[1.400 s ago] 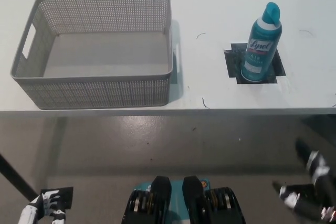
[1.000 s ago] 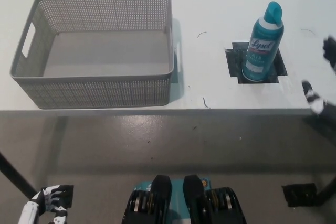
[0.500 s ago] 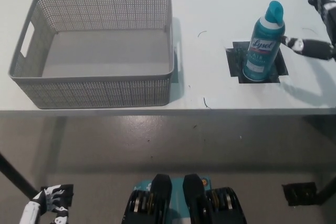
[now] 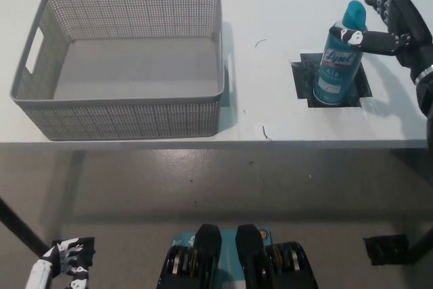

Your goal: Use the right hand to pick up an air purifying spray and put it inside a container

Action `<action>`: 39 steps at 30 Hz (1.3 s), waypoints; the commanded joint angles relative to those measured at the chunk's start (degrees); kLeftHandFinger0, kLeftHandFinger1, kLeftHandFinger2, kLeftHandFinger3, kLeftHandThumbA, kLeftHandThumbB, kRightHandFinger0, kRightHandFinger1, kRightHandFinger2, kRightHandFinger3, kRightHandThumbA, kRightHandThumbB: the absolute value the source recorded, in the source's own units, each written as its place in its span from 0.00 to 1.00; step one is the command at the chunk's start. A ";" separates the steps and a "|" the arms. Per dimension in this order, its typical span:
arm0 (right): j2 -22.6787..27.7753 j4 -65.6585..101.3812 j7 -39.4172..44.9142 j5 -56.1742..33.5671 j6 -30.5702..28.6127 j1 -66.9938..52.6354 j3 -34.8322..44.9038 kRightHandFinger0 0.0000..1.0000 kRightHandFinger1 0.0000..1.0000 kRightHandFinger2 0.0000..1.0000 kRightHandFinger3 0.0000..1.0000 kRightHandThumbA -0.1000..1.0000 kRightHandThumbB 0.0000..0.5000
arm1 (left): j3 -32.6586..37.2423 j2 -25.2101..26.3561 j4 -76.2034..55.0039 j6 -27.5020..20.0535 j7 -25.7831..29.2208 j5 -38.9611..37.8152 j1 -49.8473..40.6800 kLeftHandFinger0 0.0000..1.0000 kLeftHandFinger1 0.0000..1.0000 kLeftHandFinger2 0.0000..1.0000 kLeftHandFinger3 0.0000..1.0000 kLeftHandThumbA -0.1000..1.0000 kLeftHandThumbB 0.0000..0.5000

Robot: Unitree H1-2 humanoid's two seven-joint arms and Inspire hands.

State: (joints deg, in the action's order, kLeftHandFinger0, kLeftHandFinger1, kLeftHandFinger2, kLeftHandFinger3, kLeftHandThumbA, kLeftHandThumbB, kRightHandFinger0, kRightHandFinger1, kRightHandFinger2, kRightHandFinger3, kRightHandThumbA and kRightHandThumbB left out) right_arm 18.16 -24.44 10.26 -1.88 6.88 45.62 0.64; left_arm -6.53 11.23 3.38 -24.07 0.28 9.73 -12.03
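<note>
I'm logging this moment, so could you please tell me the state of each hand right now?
Right hand: open, fingers spread beside the spray can, holding nothing.
Left hand: low at the lower left; cannot be told.

Single head view, steeply downward, from above desk's [image 4: 270, 5] near edge; desk fills upper half, floor [image 4: 203, 194] below it.

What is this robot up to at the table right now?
The robot's black right hand is open beside a teal air purifying spray, one finger against the can's upper part, not gripping it. The can stands upright on a dark square patch on the white table. A grey mesh basket sits empty to the can's left. The white left hand rests low, below the table edge.
</note>
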 commanded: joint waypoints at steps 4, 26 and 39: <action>-0.93 -0.37 0.11 -3.38 2.96 3.41 3.37 1.00 1.00 1.00 1.00 0.88 1.00 | -0.26 0.39 -1.82 -1.50 1.02 0.40 -0.41 0.42 0.54 0.59 0.70 0.36 0.42; -2.57 -4.89 7.11 -10.44 -1.97 -0.29 7.24 1.00 1.00 1.00 1.00 0.84 1.00 | 0.26 0.52 -2.29 -1.45 0.36 0.04 0.43 0.40 0.51 0.57 0.70 0.33 0.46; -5.22 -8.36 6.39 -9.93 -4.41 -1.51 7.15 1.00 1.00 1.00 1.00 0.65 1.00 | 0.59 0.76 -1.86 -0.87 -0.10 -0.92 1.60 0.36 0.48 0.56 0.84 0.31 0.46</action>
State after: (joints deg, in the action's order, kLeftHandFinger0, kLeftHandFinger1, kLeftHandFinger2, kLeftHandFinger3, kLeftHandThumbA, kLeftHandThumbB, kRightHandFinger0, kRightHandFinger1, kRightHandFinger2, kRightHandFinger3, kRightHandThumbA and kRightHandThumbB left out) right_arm 12.73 -32.18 15.27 -10.98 6.03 43.05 8.06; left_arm -5.98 11.26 3.04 -24.03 0.08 9.67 -11.02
